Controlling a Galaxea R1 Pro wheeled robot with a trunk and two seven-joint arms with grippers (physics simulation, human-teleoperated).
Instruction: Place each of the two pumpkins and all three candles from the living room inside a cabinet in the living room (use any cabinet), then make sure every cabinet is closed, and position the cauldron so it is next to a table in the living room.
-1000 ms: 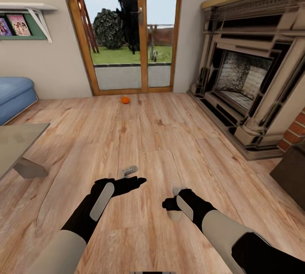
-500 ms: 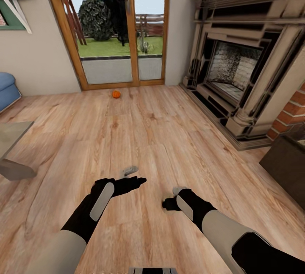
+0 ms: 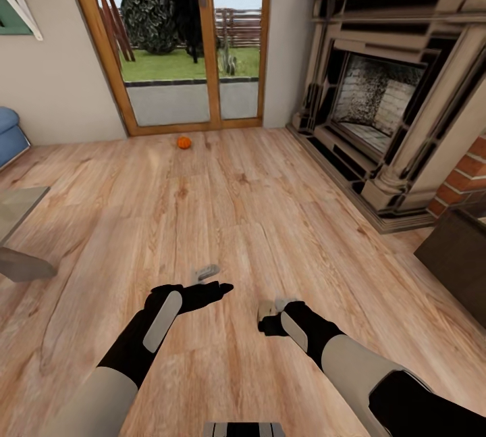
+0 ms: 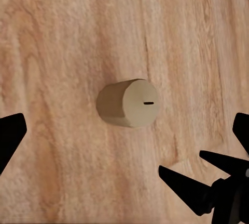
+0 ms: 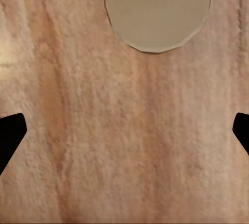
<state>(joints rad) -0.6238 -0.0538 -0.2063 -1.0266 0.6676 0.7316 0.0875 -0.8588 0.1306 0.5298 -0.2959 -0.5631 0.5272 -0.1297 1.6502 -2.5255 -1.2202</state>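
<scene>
A small orange pumpkin [image 3: 183,142] lies on the wood floor in front of the glass door. One grey-brown candle [image 3: 207,271] stands on the floor just beyond my left gripper [image 3: 217,288], which is open and holds nothing. The same candle [image 3: 268,308] peeks out by my right gripper [image 3: 268,323], also open and hanging above the floor. In the right wrist view that candle [image 5: 158,11] shows its pale top ahead of the wide-apart fingertips [image 5: 10,133]. The left wrist view shows the candle [image 4: 129,103] between its spread fingertips [image 4: 10,135].
A corner of the grey glass table [image 3: 15,211] juts in at the left. The dark cabinet [image 3: 459,261] edge shows at the right, past the stone fireplace [image 3: 378,106]. A blue sofa [image 3: 10,133] sits at the far left, with open floor ahead.
The whole view has swung right and moved forward, so the table and sofa slid left. Both arms keep their pose. More of the candle by my right gripper now shows.
</scene>
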